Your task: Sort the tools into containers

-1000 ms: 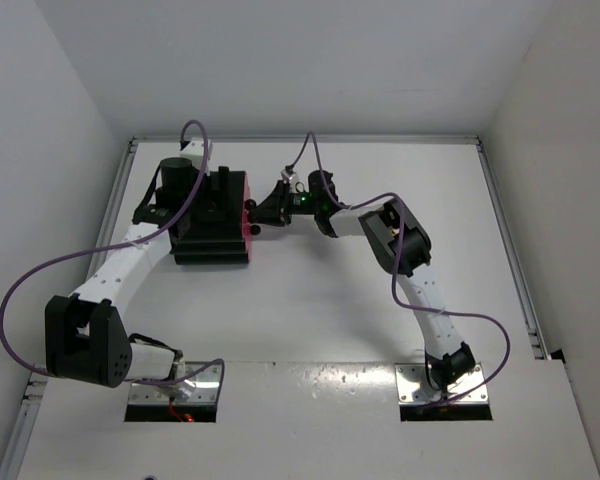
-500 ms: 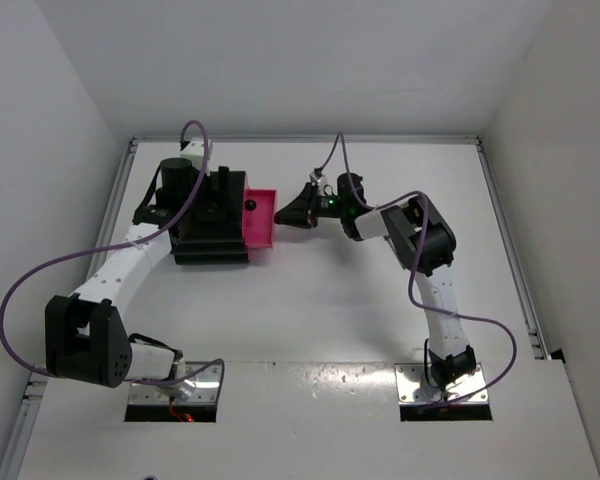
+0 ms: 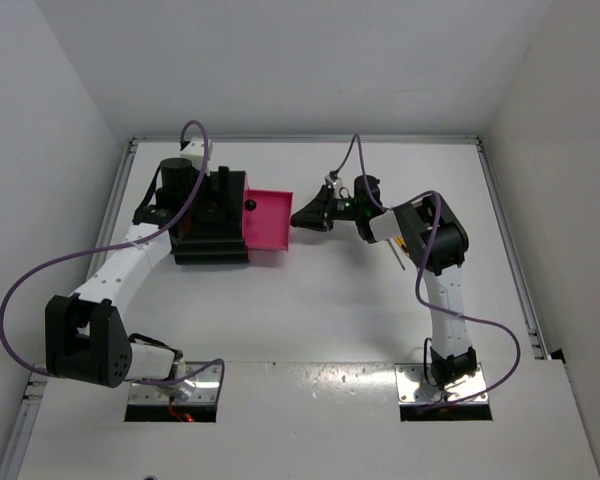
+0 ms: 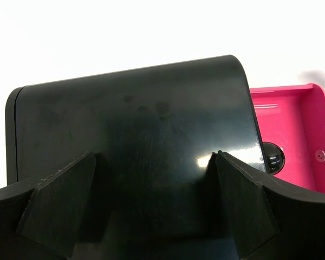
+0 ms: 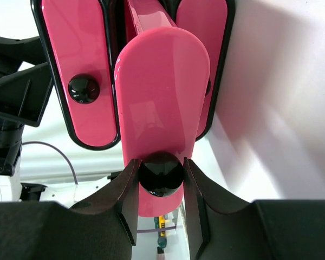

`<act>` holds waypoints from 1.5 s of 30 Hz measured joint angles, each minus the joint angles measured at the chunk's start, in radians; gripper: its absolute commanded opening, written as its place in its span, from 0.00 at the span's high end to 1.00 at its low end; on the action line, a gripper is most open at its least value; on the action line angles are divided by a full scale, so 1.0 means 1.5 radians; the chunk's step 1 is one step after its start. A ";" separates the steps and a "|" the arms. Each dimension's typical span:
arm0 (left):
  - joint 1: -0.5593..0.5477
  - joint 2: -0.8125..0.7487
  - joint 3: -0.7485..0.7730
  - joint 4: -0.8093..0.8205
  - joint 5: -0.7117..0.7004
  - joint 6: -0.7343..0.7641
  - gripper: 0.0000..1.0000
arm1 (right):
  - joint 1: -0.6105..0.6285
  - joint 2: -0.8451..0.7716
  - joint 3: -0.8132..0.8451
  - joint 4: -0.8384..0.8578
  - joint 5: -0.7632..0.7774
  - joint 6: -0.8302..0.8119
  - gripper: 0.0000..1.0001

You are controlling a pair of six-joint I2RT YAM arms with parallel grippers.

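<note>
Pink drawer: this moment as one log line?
right jaws shut on round black knob; shallow pink drawer open; left jaws over black cabinet

White table (image 3: 320,310) — plain white walls (image 3: 280,60)

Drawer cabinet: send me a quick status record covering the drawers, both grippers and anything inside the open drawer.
cabinet: black, in front of the left arm
open drawer: pink, pulled out toward the right arm
contents: no tool in the part that shows
other two drawers: pink, pushed in
right gripper: shut on the open drawer's knob
left gripper: jaws apart over the cabinet's top; contact unclear
</note>
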 measured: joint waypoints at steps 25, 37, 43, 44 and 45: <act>0.000 -0.001 -0.004 0.007 0.000 0.000 0.00 | -0.039 0.016 0.003 -0.024 -0.010 -0.042 0.72; 0.000 -0.001 -0.006 0.012 0.000 0.000 0.00 | -0.039 0.016 -0.002 -0.056 0.000 -0.062 0.35; 0.000 -0.001 -0.006 0.012 0.000 0.000 0.00 | -0.049 0.004 -0.035 -0.079 0.005 -0.089 0.35; 0.000 -0.001 -0.006 0.013 0.000 0.000 0.00 | -0.056 -0.007 -0.044 -0.099 0.005 -0.103 0.35; 0.000 -0.001 -0.006 0.013 0.000 0.000 0.00 | -0.065 -0.021 -0.049 -0.128 0.003 -0.121 0.38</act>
